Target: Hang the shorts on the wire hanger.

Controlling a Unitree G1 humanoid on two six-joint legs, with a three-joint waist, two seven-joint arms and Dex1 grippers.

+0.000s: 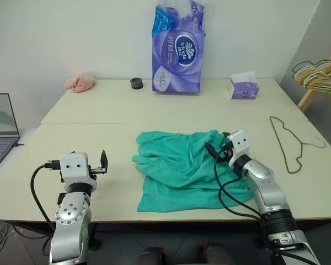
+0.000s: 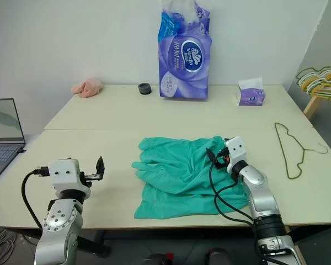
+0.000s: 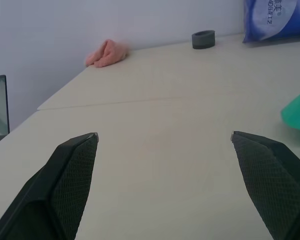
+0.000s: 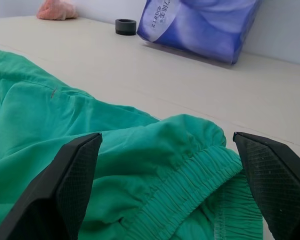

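Observation:
The teal-green shorts (image 1: 179, 168) lie crumpled on the table (image 1: 99, 118), near its front edge, with the gathered waistband (image 4: 190, 185) on their right side. My right gripper (image 1: 217, 145) hovers open and level just over that waistband edge, and cloth lies below its spread fingers (image 4: 65, 185). Left of the shorts and apart from them, my left gripper (image 1: 103, 163) is open above bare table, holding nothing; one corner of the shorts (image 3: 297, 112) shows beside it. The thin olive wire hanger (image 1: 289, 146) lies flat on the table to the right of my right arm.
A tall purple tissue pack (image 1: 176, 49), a small tissue box (image 1: 244, 87), a black roll (image 1: 136, 83) and a pink cloth lump (image 1: 81, 82) line the far edge. A laptop (image 1: 1, 124) sits off the left side. Coloured hangers on a wooden rack (image 1: 320, 74) stand at the far right.

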